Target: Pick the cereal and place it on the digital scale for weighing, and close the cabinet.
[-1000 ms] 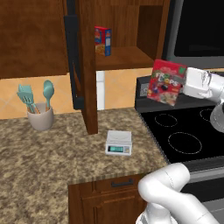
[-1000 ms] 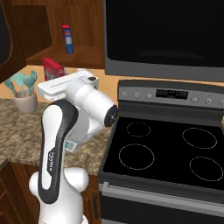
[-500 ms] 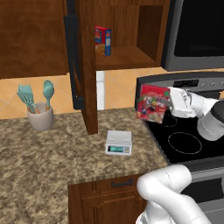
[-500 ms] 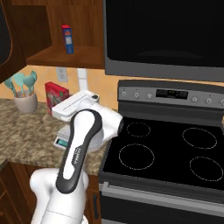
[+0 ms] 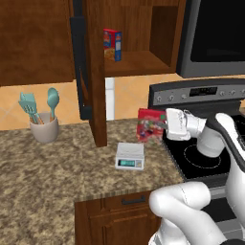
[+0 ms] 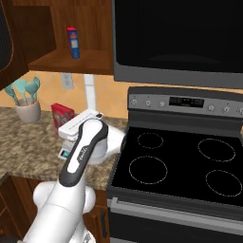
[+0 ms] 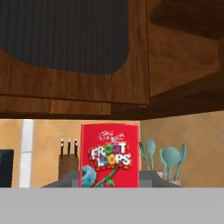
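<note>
Above the counter, the pincer grasps the cereal upright, long axis vertical.

The cereal carries the one legible brand: "FROOT LOOPS" in white lettering with coloured rings, across the upper half of its red front in the hand view. A thin line of script above that name is too small to read. The digital scale shows a greenish display strip with no legible digits. The stove's control panel has a dark display whose characters are too blurred to make out.
</note>
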Controlling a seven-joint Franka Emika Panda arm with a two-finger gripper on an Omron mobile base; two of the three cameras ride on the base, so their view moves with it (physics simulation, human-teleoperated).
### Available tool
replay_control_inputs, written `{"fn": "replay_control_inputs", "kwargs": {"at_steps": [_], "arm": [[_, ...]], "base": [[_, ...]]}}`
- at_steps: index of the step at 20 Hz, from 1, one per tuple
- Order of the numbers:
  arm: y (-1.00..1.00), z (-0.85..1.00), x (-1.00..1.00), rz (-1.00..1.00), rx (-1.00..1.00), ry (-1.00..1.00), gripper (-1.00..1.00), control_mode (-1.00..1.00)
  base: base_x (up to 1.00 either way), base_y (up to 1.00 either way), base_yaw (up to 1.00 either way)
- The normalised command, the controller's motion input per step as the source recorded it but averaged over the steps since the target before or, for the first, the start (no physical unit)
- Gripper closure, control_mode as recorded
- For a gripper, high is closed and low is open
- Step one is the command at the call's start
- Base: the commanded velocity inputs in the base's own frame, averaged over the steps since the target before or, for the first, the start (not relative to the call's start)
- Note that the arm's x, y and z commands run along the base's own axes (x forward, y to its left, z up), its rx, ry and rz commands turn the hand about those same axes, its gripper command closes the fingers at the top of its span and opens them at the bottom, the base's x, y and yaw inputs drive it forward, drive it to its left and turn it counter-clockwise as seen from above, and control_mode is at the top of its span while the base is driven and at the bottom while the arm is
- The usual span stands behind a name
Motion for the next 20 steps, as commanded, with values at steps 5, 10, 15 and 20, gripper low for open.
{"fn": "replay_control_inputs", "kwargs": {"at_steps": [5,10,15,20], "arm": [[0.15,-0.51,0.28,0.00,-0.03,-0.03,1.00,-1.00],[0.04,-0.48,0.32,0.00,0.00,-0.03,1.00,-1.00],[0.00,-0.30,0.41,0.00,0.00,0.00,1.00,-1.00],[0.00,-0.30,0.35,0.00,0.00,0.00,1.00,-1.00]], "base": [[0.00,0.00,0.00],[0.00,0.00,0.00],[0.00,0.00,0.00],[0.00,0.00,0.00]]}}
